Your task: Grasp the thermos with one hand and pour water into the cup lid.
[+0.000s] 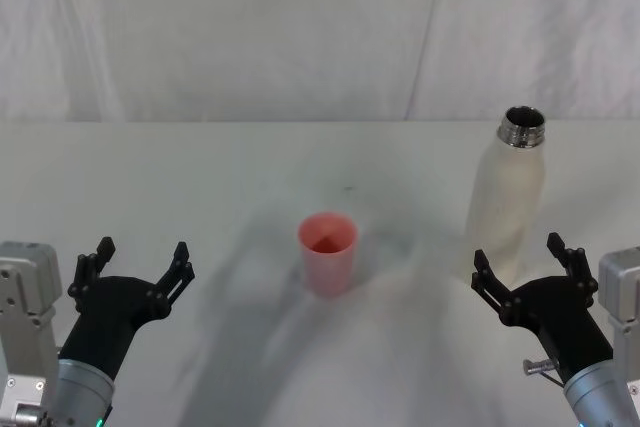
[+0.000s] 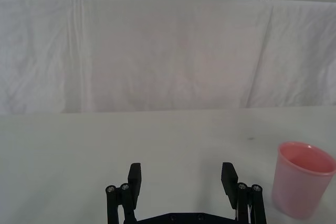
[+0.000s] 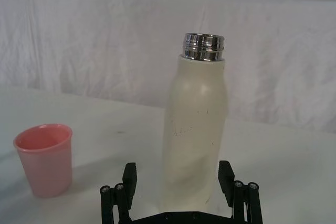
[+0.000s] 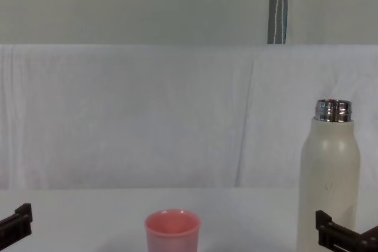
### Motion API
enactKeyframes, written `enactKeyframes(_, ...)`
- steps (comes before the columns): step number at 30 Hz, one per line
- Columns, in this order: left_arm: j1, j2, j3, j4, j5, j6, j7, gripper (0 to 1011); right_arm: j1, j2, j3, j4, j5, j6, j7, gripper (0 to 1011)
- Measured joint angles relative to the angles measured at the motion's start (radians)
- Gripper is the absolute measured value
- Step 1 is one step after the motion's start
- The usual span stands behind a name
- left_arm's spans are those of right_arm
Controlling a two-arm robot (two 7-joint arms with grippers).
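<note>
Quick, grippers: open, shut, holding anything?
Left gripper: open, empty, left of the cup lid.
Right gripper: open, empty, near the thermos.

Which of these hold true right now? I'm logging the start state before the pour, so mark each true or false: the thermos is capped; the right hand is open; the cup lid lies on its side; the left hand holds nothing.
1. The thermos is capped. False: its steel neck is open, with no cap on.
2. The right hand is open. True.
3. The cup lid lies on its side. False: it stands upright, mouth up.
4. The left hand holds nothing. True.
</note>
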Motion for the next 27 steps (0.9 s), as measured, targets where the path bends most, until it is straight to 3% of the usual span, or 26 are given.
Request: enactKeyframes(27, 0.0, 0.0, 0.0, 0.0, 0.0, 0.0, 0.0, 1001, 0.0, 0.0, 0.0, 0.0, 0.0, 0.0, 0.0, 1001)
